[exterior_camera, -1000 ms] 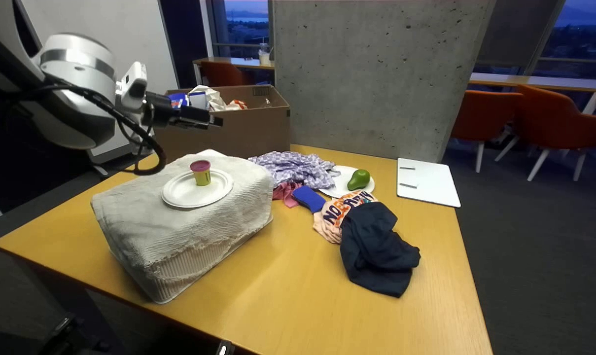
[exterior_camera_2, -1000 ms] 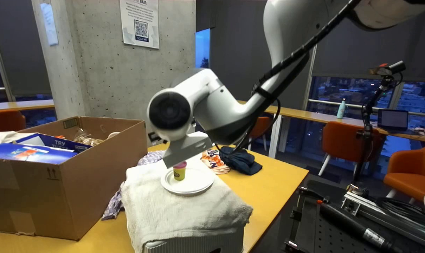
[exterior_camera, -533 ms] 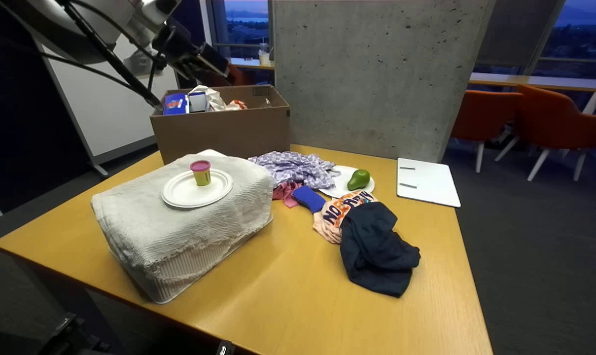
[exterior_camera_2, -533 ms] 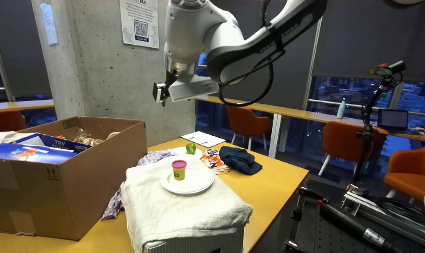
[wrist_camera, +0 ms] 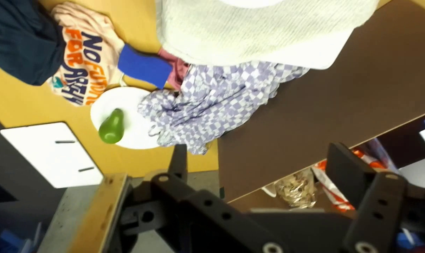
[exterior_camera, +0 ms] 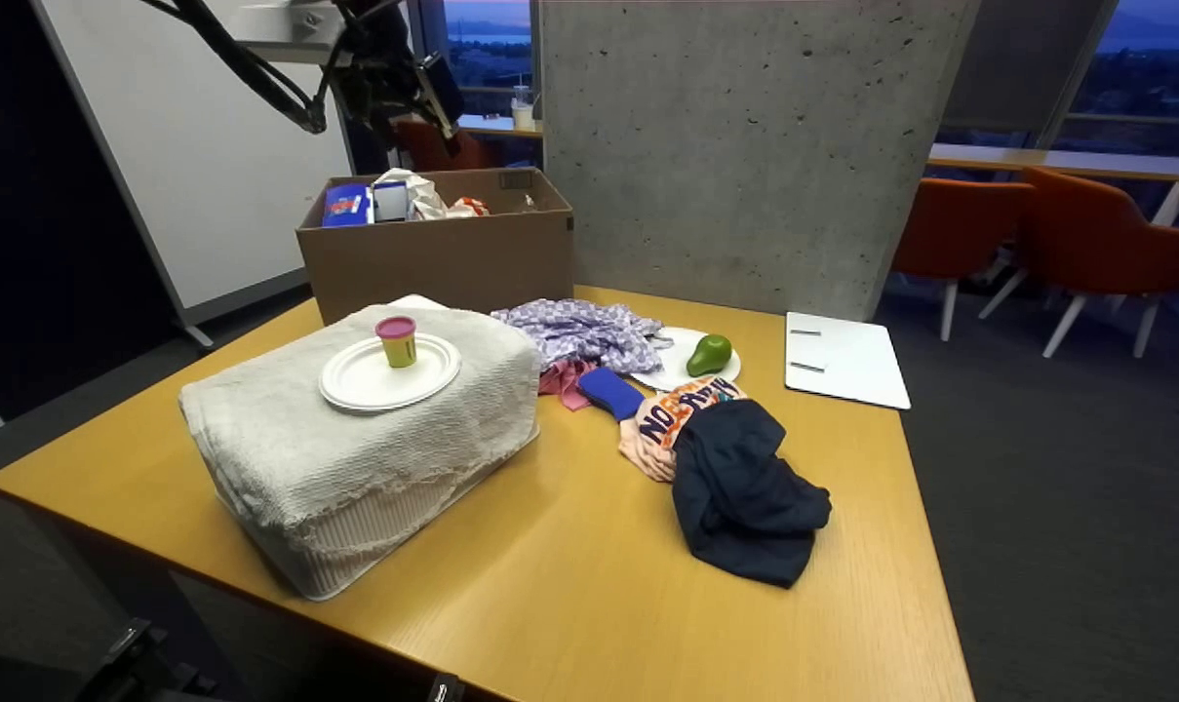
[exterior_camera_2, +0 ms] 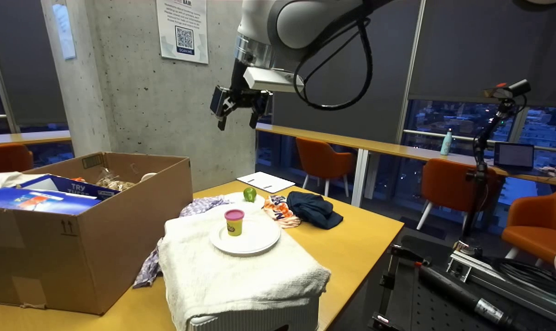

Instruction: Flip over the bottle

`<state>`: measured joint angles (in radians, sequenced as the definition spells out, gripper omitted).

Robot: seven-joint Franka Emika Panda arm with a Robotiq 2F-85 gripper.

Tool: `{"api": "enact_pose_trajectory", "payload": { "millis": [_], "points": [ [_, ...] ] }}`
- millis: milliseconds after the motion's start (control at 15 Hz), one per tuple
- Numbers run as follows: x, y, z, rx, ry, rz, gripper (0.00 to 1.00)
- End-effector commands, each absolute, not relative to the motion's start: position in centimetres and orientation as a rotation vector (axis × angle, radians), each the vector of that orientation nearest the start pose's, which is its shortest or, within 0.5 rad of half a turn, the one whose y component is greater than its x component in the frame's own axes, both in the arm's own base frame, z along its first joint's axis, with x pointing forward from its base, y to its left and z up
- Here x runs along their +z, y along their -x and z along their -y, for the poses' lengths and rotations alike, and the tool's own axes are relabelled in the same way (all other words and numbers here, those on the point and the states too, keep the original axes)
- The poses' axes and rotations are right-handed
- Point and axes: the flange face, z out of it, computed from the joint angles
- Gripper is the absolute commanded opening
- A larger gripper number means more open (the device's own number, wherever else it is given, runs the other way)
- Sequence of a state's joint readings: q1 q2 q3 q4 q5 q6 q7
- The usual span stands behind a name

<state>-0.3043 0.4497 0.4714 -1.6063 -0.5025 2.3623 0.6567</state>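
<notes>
PLACE: office-like | orange chairs (exterior_camera_2: 452, 186) | long window-side counter (exterior_camera_2: 323, 137) | open laptop (exterior_camera_2: 513, 155) | wall poster (exterior_camera_2: 184, 32) with QR code

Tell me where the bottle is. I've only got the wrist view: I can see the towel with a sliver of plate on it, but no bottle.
Observer: The bottle is standing on that plate, the one on the towel; both exterior views show it.
Operator: Which end is up?
Observer: The purple lid is on top.
Operator: Am I touching it?
Observer: No. In an exterior view your fingers hang higher than the bottle, apart from it.
</notes>
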Motion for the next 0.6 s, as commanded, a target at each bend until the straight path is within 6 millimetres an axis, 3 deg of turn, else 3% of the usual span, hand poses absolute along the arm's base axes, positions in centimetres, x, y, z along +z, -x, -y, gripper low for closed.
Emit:
{"api": "enact_pose_trajectory", "payload": {
  "millis": [0, 533],
  "points": [
    [42.2, -69.4, -6.9, -0.434, 3.041, -0.279, 1.00],
    [38.8, -66.3, -9.5, 0.244, 2.959, -0.050, 1.00]
  ]
}}
